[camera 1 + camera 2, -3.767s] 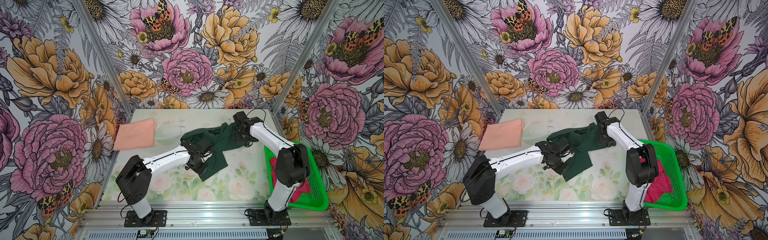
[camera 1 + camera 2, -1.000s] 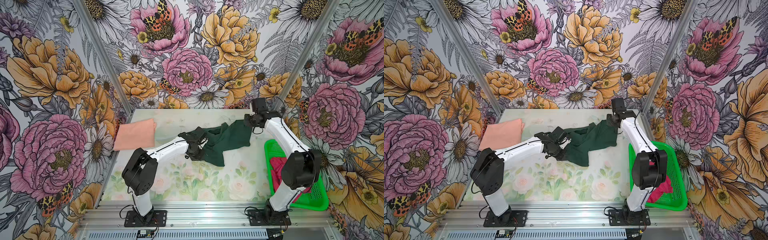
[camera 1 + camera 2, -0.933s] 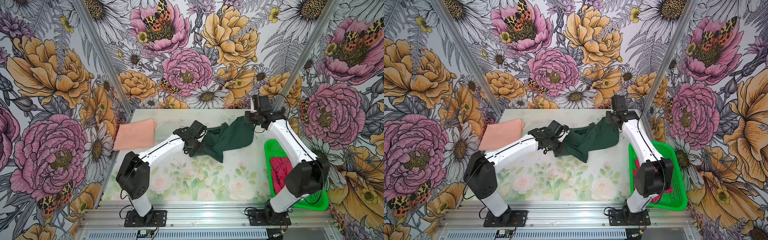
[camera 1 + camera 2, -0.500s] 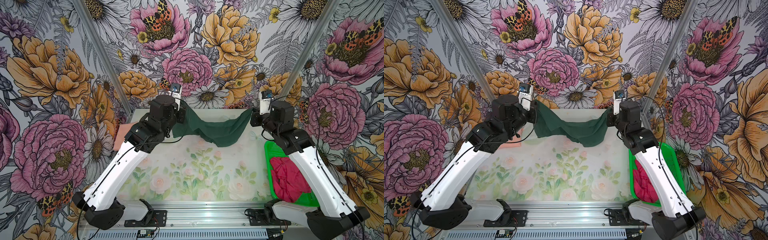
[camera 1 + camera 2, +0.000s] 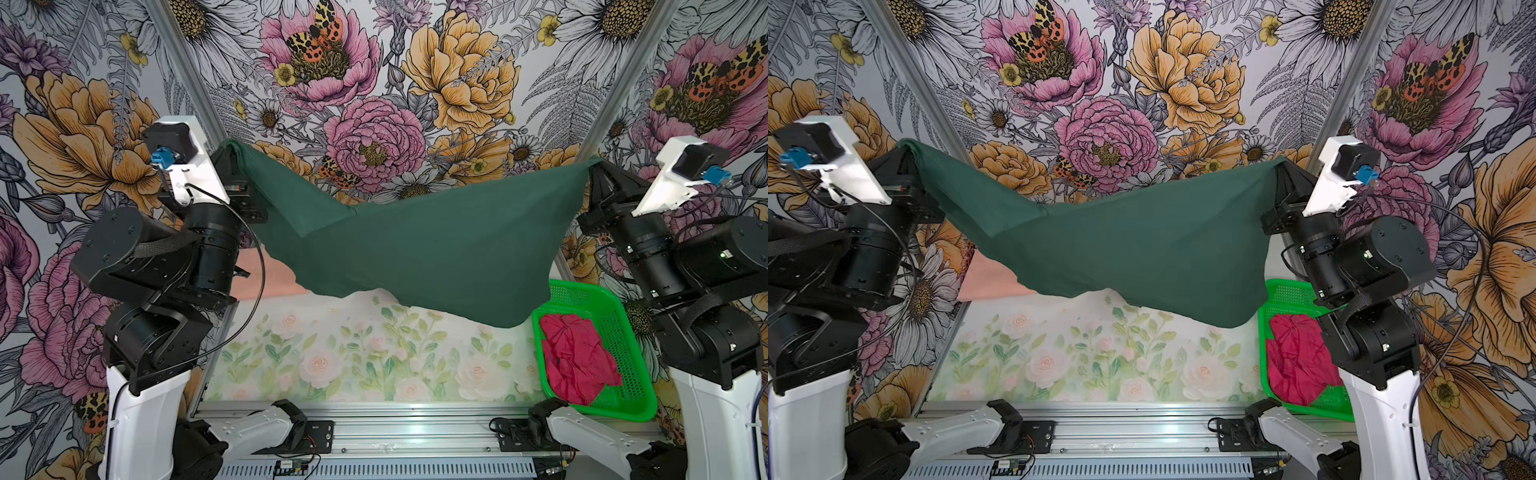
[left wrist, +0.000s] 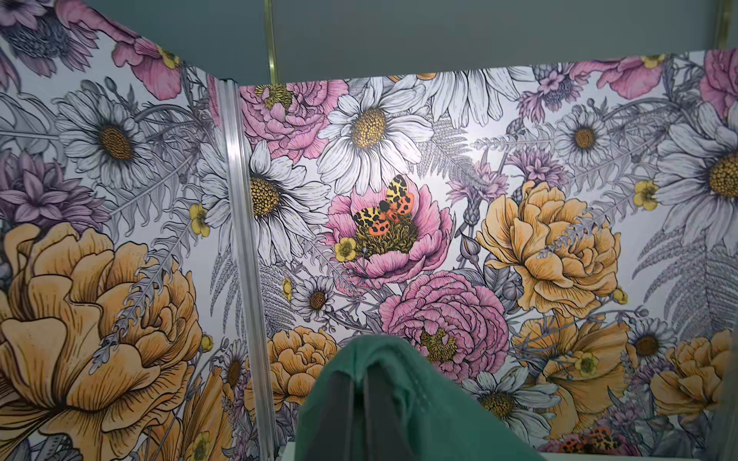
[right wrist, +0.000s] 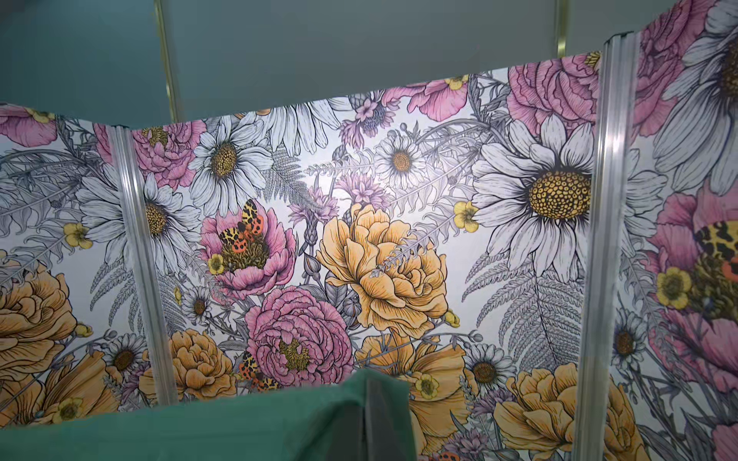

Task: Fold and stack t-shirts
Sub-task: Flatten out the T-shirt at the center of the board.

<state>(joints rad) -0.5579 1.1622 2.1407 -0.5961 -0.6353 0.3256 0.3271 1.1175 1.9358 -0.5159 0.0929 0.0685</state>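
The dark green t-shirt (image 5: pixel 415 253) (image 5: pixel 1125 253) hangs stretched in the air between both arms, high above the table, sagging in the middle. My left gripper (image 5: pixel 232 145) (image 5: pixel 907 145) is shut on its left top corner. At the other top corner my right gripper (image 5: pixel 595 161) (image 5: pixel 1283 161) is shut as well. In the left wrist view the green cloth (image 6: pixel 419 403) drapes over the left gripper (image 6: pixel 359 379); in the right wrist view the cloth (image 7: pixel 239 427) covers the right gripper (image 7: pixel 365 383). A folded peach t-shirt (image 5: pixel 276 276) (image 5: pixel 992 282) lies at the table's back left, partly hidden. A crumpled crimson t-shirt (image 5: pixel 577 357) (image 5: pixel 1296 361) lies in the basket.
A bright green plastic basket (image 5: pixel 623 332) (image 5: pixel 1287 295) stands at the table's right edge. The floral table top (image 5: pixel 353 357) (image 5: pixel 1084 353) lies below the hanging shirt. Flowered walls close the back and both sides.
Both arms have risen from the table, lifting the green t-shirt off it, and moved apart, so the shirt now hangs spread between them.
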